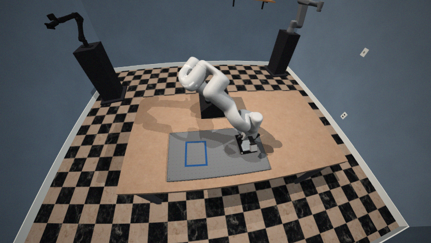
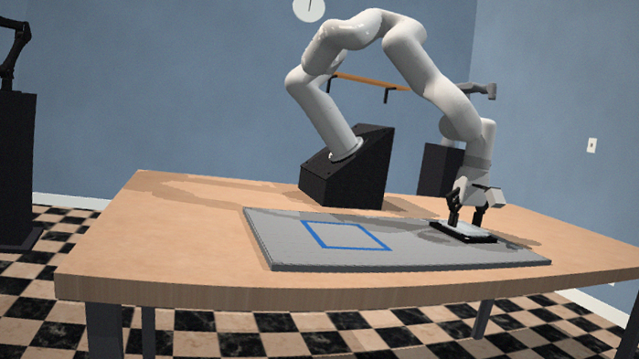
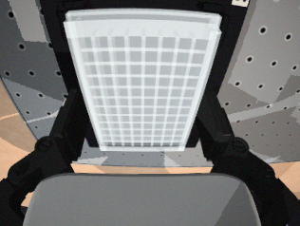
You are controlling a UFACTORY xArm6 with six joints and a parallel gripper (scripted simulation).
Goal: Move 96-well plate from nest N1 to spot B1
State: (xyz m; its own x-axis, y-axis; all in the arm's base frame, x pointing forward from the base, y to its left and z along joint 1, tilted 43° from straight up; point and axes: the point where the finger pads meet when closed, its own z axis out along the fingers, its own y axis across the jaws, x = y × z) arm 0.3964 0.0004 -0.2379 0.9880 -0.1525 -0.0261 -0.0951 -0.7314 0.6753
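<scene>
— Now, where from the nest?
— Sitting flat and well-side up in the plate nest (image 3: 45, 1), the 96-well plate (image 3: 142, 83); right over it, the hand (image 3: 144, 128), spread to full width and gripping nothing.
— Fingers where against the nest?
— Astride it, one outside each long side of the plate, apparently not touching yet. Running straight away from the wrist, the plate's long axis, so closing across the short width looks like the move in hand.
— Low enough?
— Hard to tell; from the exterior view, tips (image 2: 452, 216) about level with the plate's rim (image 2: 465, 229). Possibly a little lower needed before closing.
— And the target from the nest?
— Well apart along the grey deck (image 1: 217, 172), toward its other end: the blue taped outline (image 1: 195, 142). Long sides roughly parallel to the plate's, so little or no turning likely.
— Anything between nest and outline?
— Nothing standing there. Behind the nest, on the counter (image 1: 301, 126), the arm's black base (image 2: 366, 183), clear of that path. Off the counter altogether, two dark pedestals (image 1: 96, 72).
</scene>
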